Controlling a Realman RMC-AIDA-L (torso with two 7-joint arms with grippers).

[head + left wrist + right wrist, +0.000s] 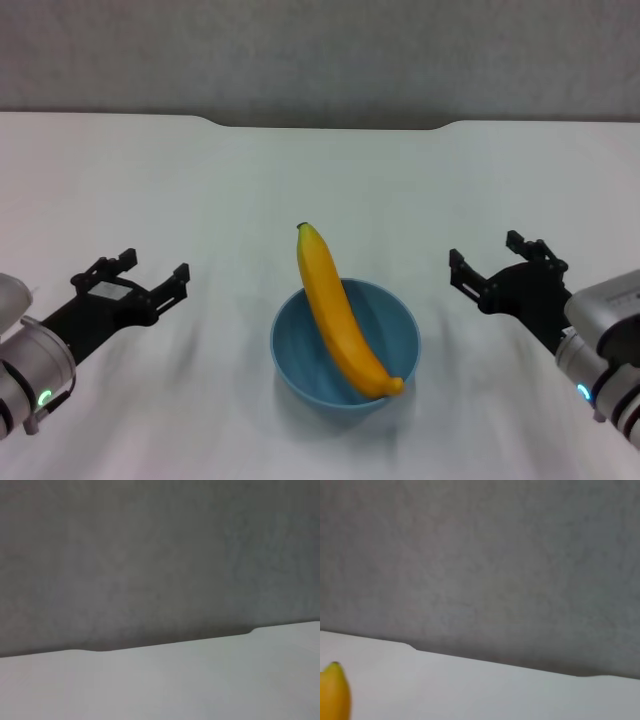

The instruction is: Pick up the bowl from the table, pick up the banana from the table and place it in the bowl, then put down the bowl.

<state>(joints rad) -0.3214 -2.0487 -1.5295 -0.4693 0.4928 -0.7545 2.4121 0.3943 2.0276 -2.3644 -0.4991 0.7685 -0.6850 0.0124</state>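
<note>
The light-blue bowl [345, 345] stands on the white table [320, 180] at the front middle. The yellow-orange banana [338, 312] lies across the bowl, its dark stem tip sticking out over the far rim. The banana's tip also shows in the right wrist view [334, 696]. My left gripper [155, 268] is open and empty, left of the bowl and apart from it. My right gripper [485, 265] is open and empty, right of the bowl and apart from it.
The table's far edge has a shallow notch [330, 124] in front of a grey wall [320, 50]. The left wrist view shows only the table top [200, 680] and the wall.
</note>
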